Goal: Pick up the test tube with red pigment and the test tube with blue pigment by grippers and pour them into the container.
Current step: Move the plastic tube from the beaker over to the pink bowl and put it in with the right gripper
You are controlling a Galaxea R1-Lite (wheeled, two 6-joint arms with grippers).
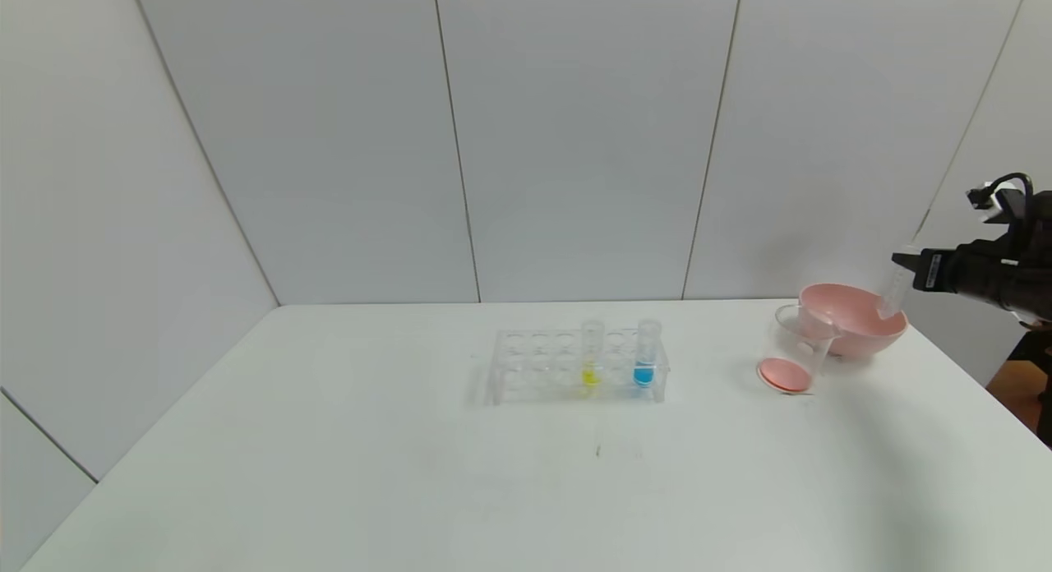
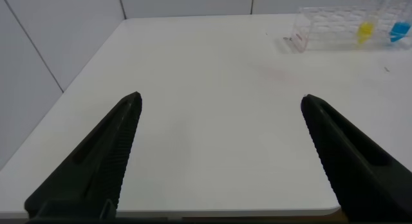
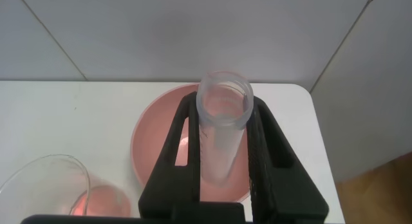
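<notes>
One white table [image 1: 329,473], pale panelled walls [image 1: 575,128]

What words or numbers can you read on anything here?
None can be read.
The right gripper, shut on an emptied test tube over the pink bowl, has a small white label that is too blurred to read.
The tube rack and beaker show no print.
</notes>
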